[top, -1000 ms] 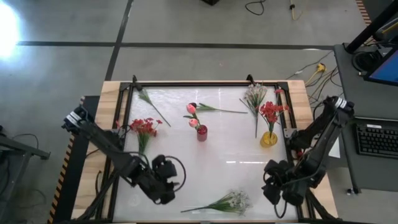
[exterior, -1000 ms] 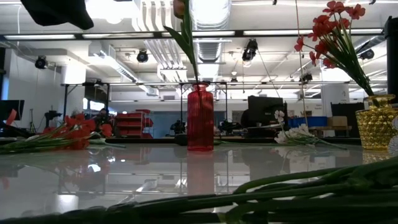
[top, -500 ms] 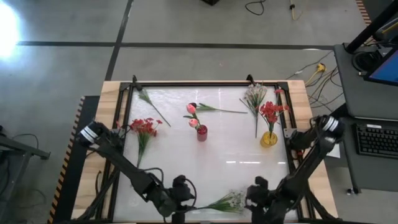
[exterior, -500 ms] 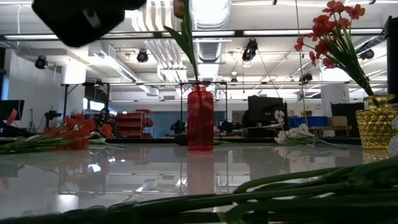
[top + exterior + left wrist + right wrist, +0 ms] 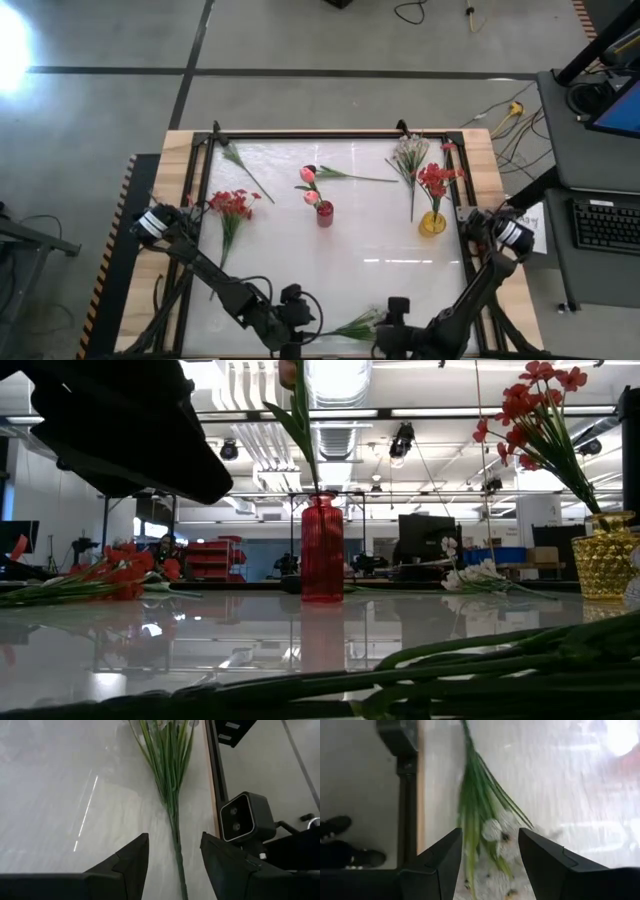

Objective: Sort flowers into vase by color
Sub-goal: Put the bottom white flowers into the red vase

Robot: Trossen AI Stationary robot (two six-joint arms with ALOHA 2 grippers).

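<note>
Now a white flower spray with long green stems (image 5: 362,325) is seen lying at the table's near edge. The left gripper (image 5: 172,857) is held over its stems with jaws apart. The right gripper (image 5: 487,857) is held over its blossoms, jaws apart too.

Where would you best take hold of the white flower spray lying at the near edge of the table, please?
Probably on the bare green stem, clear of the blossoms. The white flower spray lies flat, so come straight down from above, fingers either side. The left gripper, open, already straddles the stem; the right gripper, open, hangs over the blossom end.
</note>
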